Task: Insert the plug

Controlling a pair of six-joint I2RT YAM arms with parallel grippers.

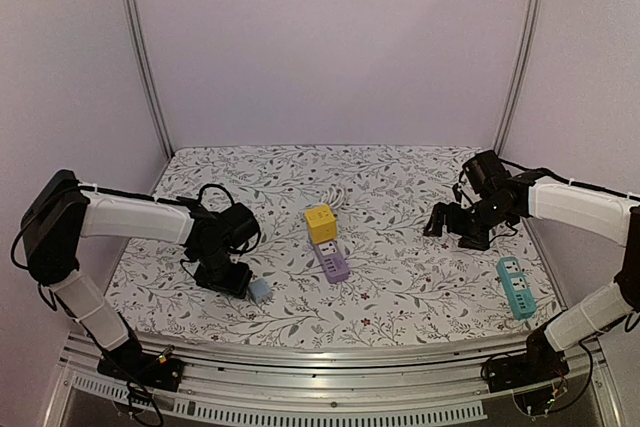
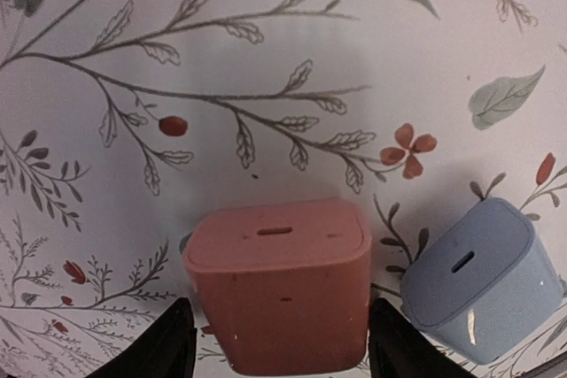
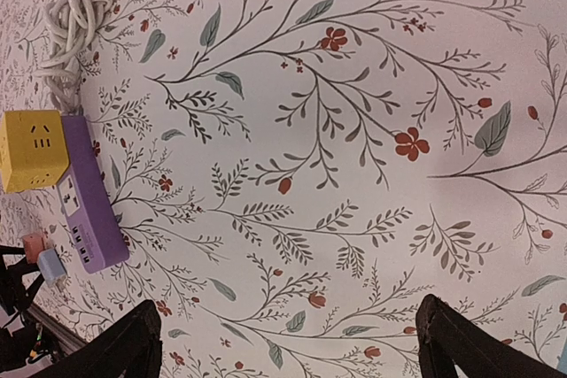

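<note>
A pink plug sits between my left gripper's two fingers, which have not yet closed on it, low over the floral cloth. A blue plug lies just to its right and also shows in the top view. The purple power strip lies mid-table with a yellow cube adapter at its far end. The left gripper is left of the strip. My right gripper is open and empty, hovering over bare cloth to the right of the strip.
A teal power strip lies near the right front edge. The purple strip's white cable is coiled behind it. Walls and frame posts close in the table at the back and sides.
</note>
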